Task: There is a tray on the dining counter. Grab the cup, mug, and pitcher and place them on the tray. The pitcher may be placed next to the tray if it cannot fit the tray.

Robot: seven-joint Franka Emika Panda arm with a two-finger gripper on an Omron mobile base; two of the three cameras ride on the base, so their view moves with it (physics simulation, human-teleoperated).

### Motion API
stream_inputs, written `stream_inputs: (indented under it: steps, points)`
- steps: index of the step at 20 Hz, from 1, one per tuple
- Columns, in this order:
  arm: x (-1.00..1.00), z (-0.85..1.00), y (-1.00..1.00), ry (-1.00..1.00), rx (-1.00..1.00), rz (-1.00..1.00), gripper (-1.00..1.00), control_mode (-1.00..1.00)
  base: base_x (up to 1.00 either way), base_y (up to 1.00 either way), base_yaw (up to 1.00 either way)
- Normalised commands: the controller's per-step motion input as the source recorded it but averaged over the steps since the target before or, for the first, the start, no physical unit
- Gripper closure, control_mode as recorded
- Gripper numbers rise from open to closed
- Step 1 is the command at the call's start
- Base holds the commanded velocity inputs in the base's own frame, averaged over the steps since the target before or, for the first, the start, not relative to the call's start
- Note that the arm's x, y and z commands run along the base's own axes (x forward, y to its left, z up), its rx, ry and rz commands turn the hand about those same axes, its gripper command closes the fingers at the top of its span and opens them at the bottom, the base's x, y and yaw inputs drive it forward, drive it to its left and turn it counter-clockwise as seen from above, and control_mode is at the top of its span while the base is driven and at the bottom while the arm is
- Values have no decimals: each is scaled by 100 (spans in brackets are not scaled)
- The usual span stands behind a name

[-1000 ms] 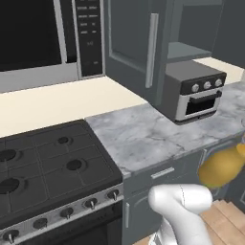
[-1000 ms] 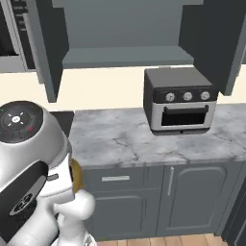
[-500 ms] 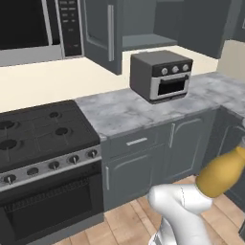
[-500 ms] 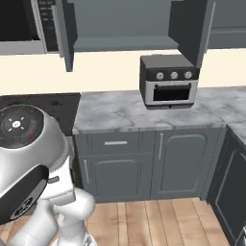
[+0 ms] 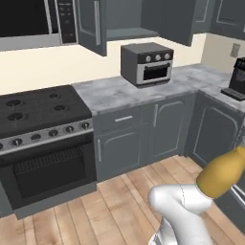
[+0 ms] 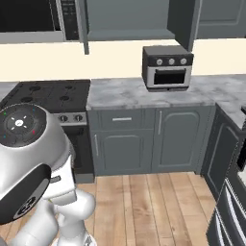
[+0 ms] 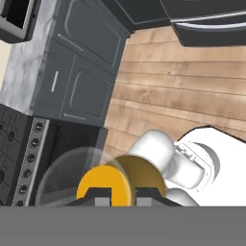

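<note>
Left base view: the mustard-yellow pitcher (image 5: 221, 174) rides tilted in mid-air at the right edge, well above the wooden floor (image 5: 119, 206) and just over the arm's white elbow (image 5: 181, 205). Behind it stand the black gas stove (image 5: 40, 112), a marble kitchen counter (image 5: 119, 91) bearing a grey toaster oven (image 5: 147, 63), and a dark coffee machine (image 5: 237, 79) at the far right. The risk, judged from here, is a drop: nothing lies under the pitcher but floor, so a slip in transit would likely send it rolling across the boards. A wide swing is unlikely to knock it against the grey cabinets (image 5: 210, 131), which stand well away across the open floor.

Right base view: the arm's large white joint (image 6: 29, 163) takes up the lower left, with the stove (image 6: 53, 96), counter (image 6: 149, 96) and toaster oven (image 6: 168, 66) beyond. The microwave (image 6: 36, 21) hangs above the stove, and an open cabinet door (image 6: 185, 21) juts out overhead. No dining counter with a tray appears, so the delivery looks some way off.

Hand view: the claw (image 7: 115, 198) holds the pitcher (image 7: 120, 185), a dark fingertip at each side of its round yellow top, looking straight down its length at the floor (image 7: 182, 91). How firm the grip is cannot be told.

No brand, label or readable writing shows on any appliance; the microwave's buttons and the oven's knobs are too small to read.
</note>
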Motion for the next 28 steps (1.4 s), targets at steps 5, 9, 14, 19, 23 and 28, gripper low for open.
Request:
stream_inputs:
  steps: [5,9,14,19,23,28]
  points:
    - [0,0,0,0,0,0,100,100,-100,13,0]
    - [0,0,0,0,0,0,100,100,-100,12,0]
    - [0,0,0,0,0,0,100,100,-100,5,0]
    - [0,0,0,0,0,0,100,100,-100,0,0]
    - [0,0,0,0,0,0,100,100,-100,0,0]
    - [0,0,0,0,0,0,100,100,-100,0,0]
